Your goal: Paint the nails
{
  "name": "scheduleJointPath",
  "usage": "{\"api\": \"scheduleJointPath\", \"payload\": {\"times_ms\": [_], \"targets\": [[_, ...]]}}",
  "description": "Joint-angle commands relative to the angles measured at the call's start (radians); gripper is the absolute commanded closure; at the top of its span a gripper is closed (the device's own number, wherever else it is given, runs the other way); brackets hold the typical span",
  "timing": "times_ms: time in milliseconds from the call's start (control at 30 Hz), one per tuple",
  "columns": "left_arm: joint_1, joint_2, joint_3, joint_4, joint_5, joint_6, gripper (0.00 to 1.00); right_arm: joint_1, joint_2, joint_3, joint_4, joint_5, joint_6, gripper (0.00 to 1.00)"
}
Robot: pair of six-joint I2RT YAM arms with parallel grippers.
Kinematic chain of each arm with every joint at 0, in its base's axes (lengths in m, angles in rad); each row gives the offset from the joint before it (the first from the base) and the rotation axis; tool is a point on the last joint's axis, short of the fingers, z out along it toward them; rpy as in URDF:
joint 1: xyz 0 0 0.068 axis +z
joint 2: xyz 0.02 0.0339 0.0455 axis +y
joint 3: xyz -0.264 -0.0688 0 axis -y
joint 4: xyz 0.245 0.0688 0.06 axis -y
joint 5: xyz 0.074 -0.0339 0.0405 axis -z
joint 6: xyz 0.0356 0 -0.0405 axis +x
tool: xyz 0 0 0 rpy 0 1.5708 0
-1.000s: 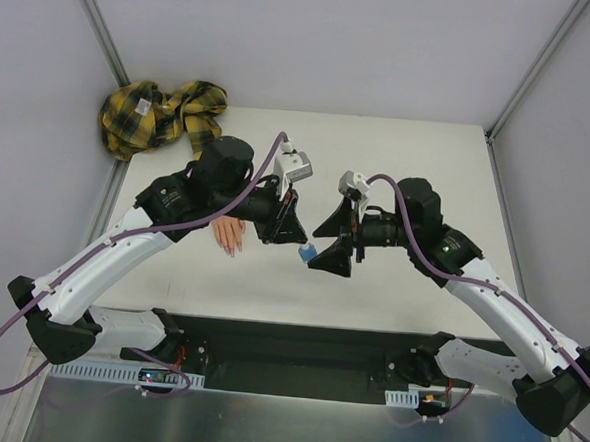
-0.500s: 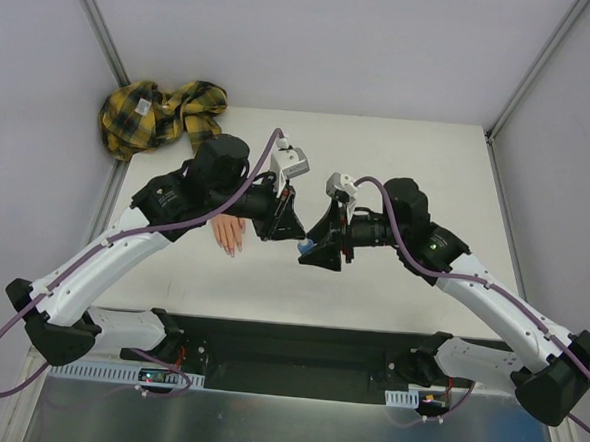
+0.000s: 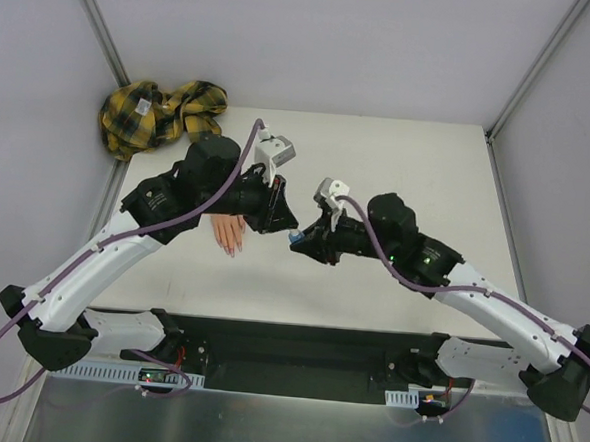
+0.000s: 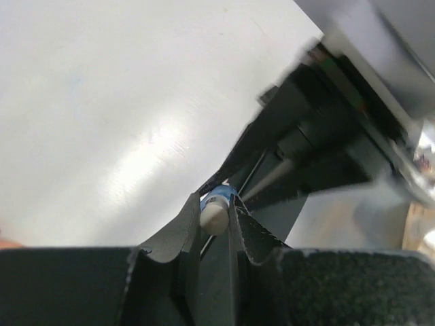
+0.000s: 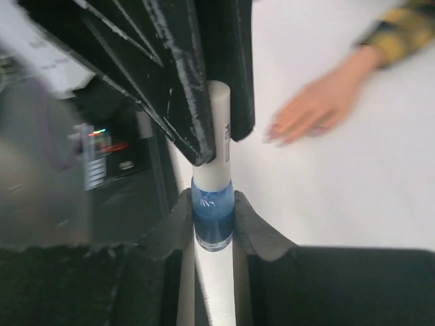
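Note:
A small blue bottle [image 5: 212, 221] with a white cap [image 5: 219, 129] hangs between both grippers above the table's middle. My right gripper [image 5: 212, 204] is shut on the blue glass body. My left gripper [image 4: 214, 204] is shut on the white cap [image 4: 214, 216]. From above, the two grippers meet tip to tip, the left gripper [image 3: 280, 220] just left of the right gripper [image 3: 306, 244]. The flesh-coloured mannequin hand [image 3: 227, 233] lies flat to their left, partly under the left arm, and its nails [image 3: 231, 249] point to the near edge. The right wrist view shows the hand [image 5: 316, 109] blurred.
A yellow-black plaid cloth [image 3: 161, 113] is bunched at the table's far left corner, and its sleeve [image 5: 408, 27] runs to the hand. The left arm crosses above the hand's wrist. The white table [image 3: 418, 168] ends at a dark rail by the arm bases.
My right gripper has shut on the blue bottle. Both grippers have shifted a little left and the right arm has stretched further toward the left one.

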Motion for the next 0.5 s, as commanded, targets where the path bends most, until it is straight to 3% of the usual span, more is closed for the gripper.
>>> {"api": "scheduleJointPath", "payload": {"times_ms": [0, 67, 100, 200, 267, 367, 400, 433, 467], "targets": [[0.006, 0.014, 0.073, -0.079, -0.418, -0.264, 1.00, 0.250, -0.021, 0.038, -0.028, 1.030, -0.081, 1.00], [0.005, 0.022, 0.067, -0.096, -0.497, -0.307, 1.00, 0.308, 0.018, 0.061, 0.006, 1.226, -0.139, 1.00], [0.003, 0.016, 0.055, -0.093, -0.529, -0.353, 1.00, 0.357, 0.040, 0.067, 0.028, 1.396, -0.172, 1.00], [0.002, 0.011, 0.041, -0.096, -0.618, -0.415, 1.00, 0.391, 0.130, 0.114, 0.078, 1.521, -0.233, 1.00], [0.003, 0.010, 0.049, -0.096, -0.628, -0.433, 1.00, 0.388, 0.131, 0.120, 0.080, 1.462, -0.226, 1.00], [0.006, 0.002, 0.064, -0.091, -0.609, -0.430, 0.97, 0.365, 0.095, 0.120, 0.066, 1.240, -0.211, 1.00], [0.006, -0.010, 0.067, -0.076, -0.600, -0.406, 0.88, 0.333, 0.088, 0.127, 0.037, 1.110, -0.171, 1.00], [0.008, -0.019, 0.063, -0.067, -0.592, -0.391, 0.72, 0.310, 0.077, 0.131, -0.021, 1.019, -0.161, 1.00], [0.008, -0.047, 0.055, -0.052, -0.573, -0.374, 0.35, 0.291, 0.054, 0.133, -0.044, 0.924, -0.158, 1.00]]}}
